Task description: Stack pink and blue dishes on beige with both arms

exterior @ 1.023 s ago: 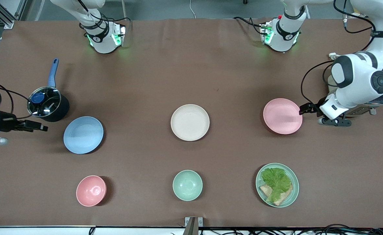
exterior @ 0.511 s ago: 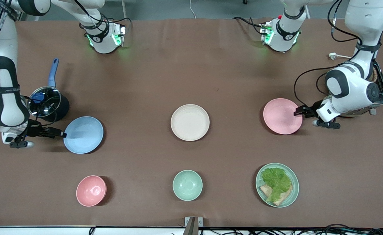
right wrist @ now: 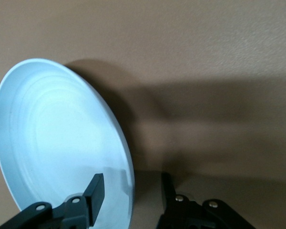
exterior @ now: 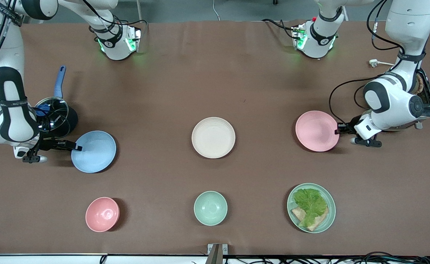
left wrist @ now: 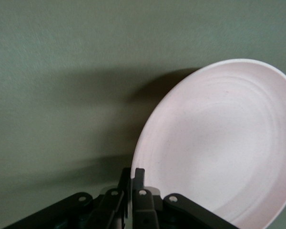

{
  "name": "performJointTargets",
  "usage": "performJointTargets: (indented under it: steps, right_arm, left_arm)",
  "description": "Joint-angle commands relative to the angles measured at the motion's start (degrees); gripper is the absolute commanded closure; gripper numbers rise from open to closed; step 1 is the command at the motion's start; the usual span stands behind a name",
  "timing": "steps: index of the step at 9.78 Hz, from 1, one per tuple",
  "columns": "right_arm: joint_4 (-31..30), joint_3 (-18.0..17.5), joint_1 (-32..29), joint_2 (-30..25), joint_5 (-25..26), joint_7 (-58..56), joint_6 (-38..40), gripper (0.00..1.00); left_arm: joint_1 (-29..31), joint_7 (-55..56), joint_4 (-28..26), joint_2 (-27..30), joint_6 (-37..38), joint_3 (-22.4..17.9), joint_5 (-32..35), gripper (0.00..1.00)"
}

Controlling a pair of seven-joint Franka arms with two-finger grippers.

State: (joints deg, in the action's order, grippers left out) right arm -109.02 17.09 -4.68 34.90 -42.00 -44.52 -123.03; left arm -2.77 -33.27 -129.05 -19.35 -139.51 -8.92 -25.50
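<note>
The pale pink plate [exterior: 315,131] lies toward the left arm's end of the table. My left gripper [exterior: 338,129] is at its rim, and in the left wrist view the left gripper [left wrist: 132,177] is shut on the edge of the pink plate [left wrist: 219,143]. The light blue plate [exterior: 95,152] lies toward the right arm's end. My right gripper [exterior: 76,147] is open at its rim. In the right wrist view the right gripper [right wrist: 131,188] straddles the edge of the blue plate [right wrist: 52,138], one finger over the inside and one outside. The beige plate [exterior: 213,137] sits empty mid-table between them.
A dark pot with a glass lid and blue handle [exterior: 54,117] stands close beside the right arm's wrist. Nearer the front camera are a small pink bowl [exterior: 102,214], a mint-green bowl [exterior: 210,208] and a green plate with lettuce and bread [exterior: 311,207]. A metal appliance [exterior: 425,106] sits by the left arm.
The right gripper came in from the table's end to the blue plate's rim. The left gripper came down to the pink plate's rim and closed on it. Neither plate has moved.
</note>
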Motion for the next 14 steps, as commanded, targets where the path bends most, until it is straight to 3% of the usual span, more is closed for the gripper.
performJointTargets:
  steps: [1, 2, 4, 5, 7, 9, 11, 12, 14]
  right_arm:
    - [-1.2, 0.0, 0.1, -1.2, -1.7, -1.3, 1.6, 0.80]
    - [-0.8, 0.1, -0.1, -1.2, -1.7, -1.3, 1.8, 0.99]
    - [1.2, 0.3, 0.0, -1.6, -1.2, -0.1, 2.2, 1.00]
    - [3.7, 1.5, 0.1, -2.2, 0.0, 1.4, 6.3, 1.00]
    - [13.3, 4.9, 0.2, -2.7, 7.9, 7.6, 21.1, 1.00]
    - [18.1, 4.9, 0.3, -6.0, 13.3, 14.2, 26.9, 1.00]
    - [19.4, 4.4, 3.1, -10.7, 19.1, 23.5, 27.8, 1.00]
    - [19.4, 3.5, 4.6, -13.3, 21.2, 29.3, 28.0, 1.00]
    - [18.9, -3.2, 4.9, -17.9, 23.4, 42.3, 29.1, 0.99]
  left_arm:
    - [-0.3, -0.6, -0.6, 3.2, 0.7, 1.8, -1.1, 1.00]
    - [0.0, -0.5, -0.5, 6.0, 3.0, 3.9, -1.1, 1.00]
    - [0.1, 3.0, 1.7, 6.1, 3.8, 11.9, -3.2, 1.00]
    - [0.0, 8.4, 3.3, 4.8, 3.7, 16.0, -3.9, 1.00]
    - [0.0, 24.4, 8.3, 0.2, 2.5, 25.9, -3.2, 1.00]
    - [-0.9, 37.9, 11.3, -4.4, -4.1, 33.6, -1.6, 1.00]
    - [-2.1, 50.5, 12.2, -8.9, -11.6, 39.1, 5.6, 1.00]
    - [-4.0, 56.2, 13.9, -12.3, -14.2, 39.2, 9.6, 1.00]
    - [-4.5, 66.9, 17.2, -17.9, -15.3, 40.2, 20.9, 0.99]
